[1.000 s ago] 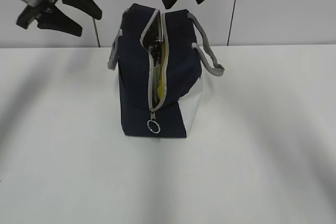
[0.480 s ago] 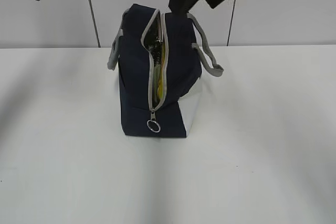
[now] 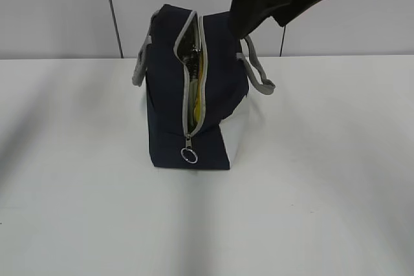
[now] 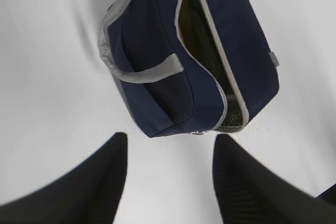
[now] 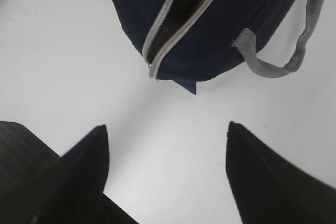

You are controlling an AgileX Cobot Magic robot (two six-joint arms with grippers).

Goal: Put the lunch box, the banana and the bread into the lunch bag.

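the lunch bag (image 3: 191,95) is seen standing upright on the white table (image 3: 323,192), roughly at its middle, with the grey zipper strip (image 3: 192,82) parted along the top and down the near end. a metal pull ring (image 3: 189,155) hangs at the lower end of the zipper. a grey webbing handle (image 3: 259,72) droops off the right side of the bag, another is seen on the left side (image 3: 139,69).

through the gap a strip of yellow is glimpsed — the banana (image 3: 200,79) — lying inside the bag. something dark and glinting is seen beside it, but what it is cannot be told. the lunch box and the bread are not made out in any view.

the right gripper (image 5: 165,150) is held above the table near the bag's end, its two black fingers (image 5: 79,171) spread wide with nothing between them; in the exterior view it hangs just in front of the bag's upper right corner. the left gripper (image 4: 168,153) is raised well off to the left — its fingers (image 4: 247,182) are parted and empty, with bare table seen in the gap.
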